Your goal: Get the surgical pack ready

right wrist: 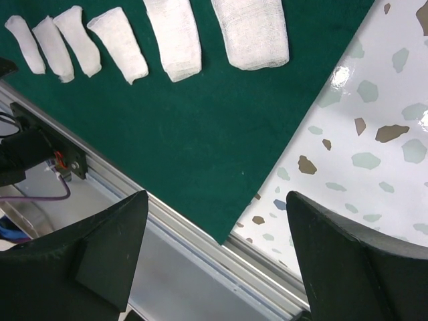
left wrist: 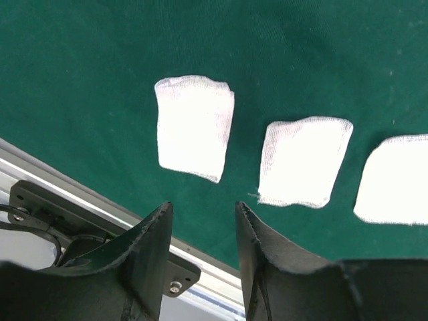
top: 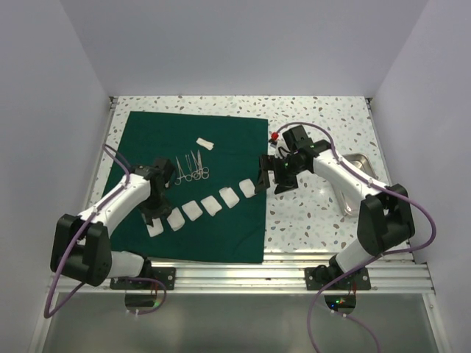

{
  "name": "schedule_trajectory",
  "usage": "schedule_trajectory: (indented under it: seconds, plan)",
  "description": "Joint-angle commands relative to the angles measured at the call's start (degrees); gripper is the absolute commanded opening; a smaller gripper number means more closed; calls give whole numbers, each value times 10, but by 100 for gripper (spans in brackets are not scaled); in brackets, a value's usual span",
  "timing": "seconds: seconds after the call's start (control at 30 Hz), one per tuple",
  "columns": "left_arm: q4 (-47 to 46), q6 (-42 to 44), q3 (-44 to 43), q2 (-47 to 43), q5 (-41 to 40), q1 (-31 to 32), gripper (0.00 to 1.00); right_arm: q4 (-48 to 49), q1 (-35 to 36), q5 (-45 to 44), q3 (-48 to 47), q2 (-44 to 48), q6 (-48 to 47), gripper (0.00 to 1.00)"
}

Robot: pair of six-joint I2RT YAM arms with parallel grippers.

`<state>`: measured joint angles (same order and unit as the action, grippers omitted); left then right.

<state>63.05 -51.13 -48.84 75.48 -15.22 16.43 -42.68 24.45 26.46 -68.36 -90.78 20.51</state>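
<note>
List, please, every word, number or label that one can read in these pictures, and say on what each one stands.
There is no readable text in any view.
The green cloth, the gauze squares and the instruments show no print, label or number.

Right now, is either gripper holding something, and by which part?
Nothing is held. The left gripper and the right gripper are both open and empty.
</note>
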Motion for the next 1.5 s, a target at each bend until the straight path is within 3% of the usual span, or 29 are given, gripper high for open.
schedule_trajectory:
  seconds: [0.0,0.27,0.4,1.17,1.47]
  plan:
    - [-35,-14,3,19,-24,5,45,-7,3,2,6,17,-18,88]
    - [-64,-6,14,49,-35,9,41,-2,3,8,16,10,-23,88]
    - [-73,-3,18,68,-35,9,34,1,3,9,18,10,-25,88]
    - [-133,14,66,87,-50,10,33,4,3,11,27,5,-27,89]
    - [-107,10,44,63,-62,15,32,6,2,11,34,10,-26,89]
